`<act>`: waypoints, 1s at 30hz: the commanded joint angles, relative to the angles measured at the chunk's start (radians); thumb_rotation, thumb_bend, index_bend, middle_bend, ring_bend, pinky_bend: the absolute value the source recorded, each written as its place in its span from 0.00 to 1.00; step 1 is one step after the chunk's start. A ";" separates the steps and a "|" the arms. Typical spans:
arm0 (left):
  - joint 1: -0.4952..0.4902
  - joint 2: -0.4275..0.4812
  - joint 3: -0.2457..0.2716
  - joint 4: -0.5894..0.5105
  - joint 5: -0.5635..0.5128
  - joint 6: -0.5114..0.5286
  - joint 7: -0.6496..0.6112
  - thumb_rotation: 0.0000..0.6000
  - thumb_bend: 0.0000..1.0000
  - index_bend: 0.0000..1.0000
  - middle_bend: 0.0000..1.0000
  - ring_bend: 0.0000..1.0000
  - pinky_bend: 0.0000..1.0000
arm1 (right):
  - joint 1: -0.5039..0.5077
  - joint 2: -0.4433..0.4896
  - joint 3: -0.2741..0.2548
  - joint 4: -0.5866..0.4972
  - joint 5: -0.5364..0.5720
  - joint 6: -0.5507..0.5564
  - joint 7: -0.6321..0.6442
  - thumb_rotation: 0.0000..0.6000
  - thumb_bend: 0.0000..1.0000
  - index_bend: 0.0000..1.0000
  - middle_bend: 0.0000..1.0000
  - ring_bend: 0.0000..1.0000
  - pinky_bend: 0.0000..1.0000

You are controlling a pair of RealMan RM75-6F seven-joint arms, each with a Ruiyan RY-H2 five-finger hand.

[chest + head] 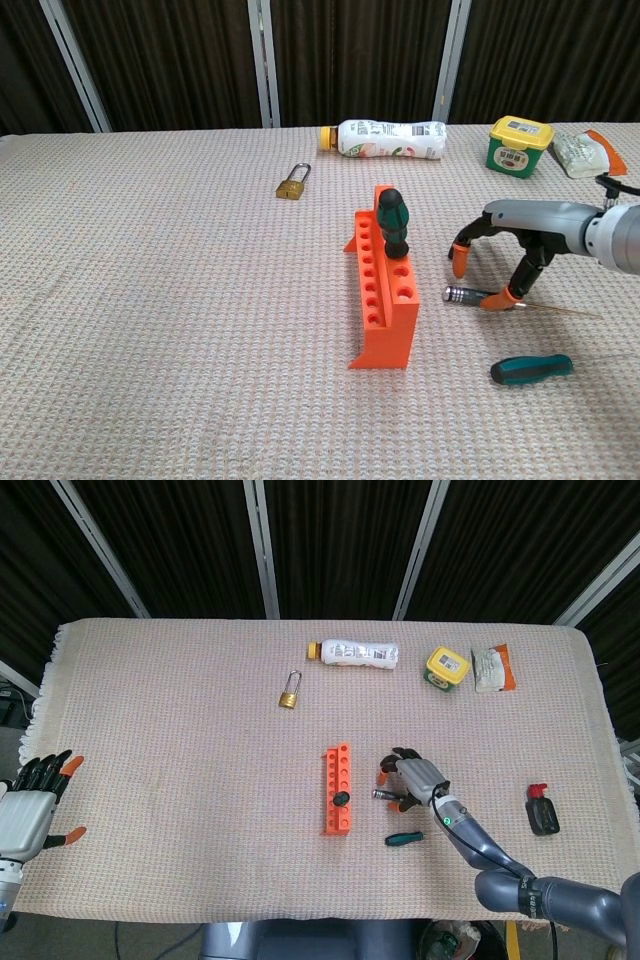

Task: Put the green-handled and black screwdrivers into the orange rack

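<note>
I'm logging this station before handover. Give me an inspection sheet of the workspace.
Surface: table under beige woven cloth.
Job's things: orange rack with one green-handled screwdriver upright in it; black screwdriver and teal-handled screwdriver lying right of it.
Clutter: padlock, bottle, yellow-lidded tub, packet, small black bottle.
Hands: right hand fingertips on the black screwdriver; left hand open off the table edge.
Cables: one along the right arm, others on the floor.
Surroundings: dark curtains.

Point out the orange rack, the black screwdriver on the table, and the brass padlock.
orange rack (391, 320): chest view, on its front face.
black screwdriver (466, 295): chest view, on its dark handle.
brass padlock (288, 700): head view, on its body.
</note>
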 commanded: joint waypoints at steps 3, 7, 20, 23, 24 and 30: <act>0.001 0.002 -0.001 -0.001 0.001 0.005 0.000 1.00 0.09 0.07 0.00 0.00 0.00 | -0.003 -0.012 0.002 0.012 0.001 0.003 -0.003 1.00 0.18 0.45 0.19 0.00 0.00; 0.003 0.004 -0.001 -0.003 -0.001 0.005 0.001 1.00 0.09 0.07 0.00 0.00 0.00 | -0.007 -0.024 0.003 0.029 0.001 0.002 -0.003 1.00 0.18 0.47 0.19 0.00 0.00; 0.002 0.008 -0.001 -0.013 0.002 0.007 0.008 1.00 0.09 0.07 0.00 0.00 0.00 | -0.044 -0.054 0.007 0.070 -0.032 0.040 0.024 1.00 0.24 0.48 0.18 0.00 0.00; 0.001 0.008 -0.001 -0.015 0.002 0.007 0.010 1.00 0.09 0.07 0.00 0.00 0.00 | -0.053 -0.058 0.009 0.075 -0.046 0.047 0.038 1.00 0.25 0.48 0.16 0.00 0.00; 0.001 0.008 -0.001 -0.016 0.003 0.006 0.010 1.00 0.09 0.07 0.00 0.00 0.00 | -0.056 -0.060 0.009 0.078 -0.050 0.048 0.041 1.00 0.25 0.48 0.16 0.00 0.00; 0.001 0.012 -0.001 -0.019 0.003 0.008 0.010 1.00 0.09 0.07 0.00 0.00 0.00 | -0.068 -0.068 0.006 0.084 -0.068 0.052 0.051 1.00 0.26 0.47 0.15 0.00 0.00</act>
